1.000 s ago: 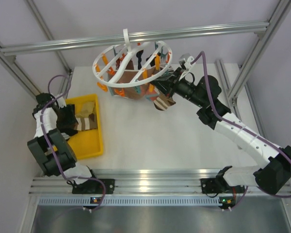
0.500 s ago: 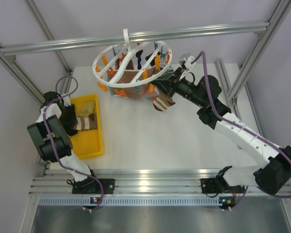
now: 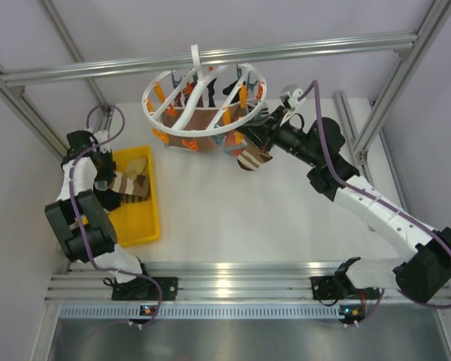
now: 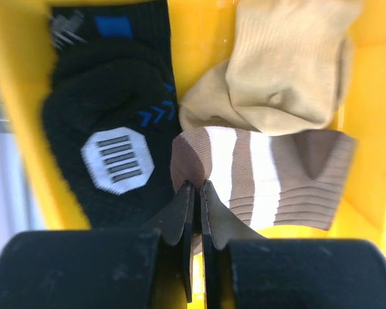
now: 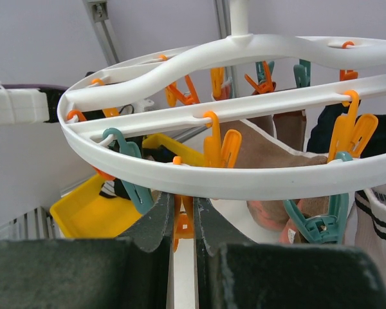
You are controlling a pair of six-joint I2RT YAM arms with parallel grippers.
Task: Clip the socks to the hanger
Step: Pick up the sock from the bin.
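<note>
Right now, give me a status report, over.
Left gripper shut on striped sock in yellow tray. Right gripper shut on orange clip under hanger. Nothing seen in the way.

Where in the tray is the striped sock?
In the left wrist view the striped sock lies in the left-side yellow tray, just below the tan sock and right of the black sock, its edge in the shut left gripper.

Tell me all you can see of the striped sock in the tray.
The striped sock is a soft ribbed knit in broad brown and cream bands, with a darker brown patch at one end. It lies in the yellow tray with its gripped end raised. The tan sock touches one long edge; the black sock lies beside its other end. There the left gripper looks closed on the brown edge.
</note>
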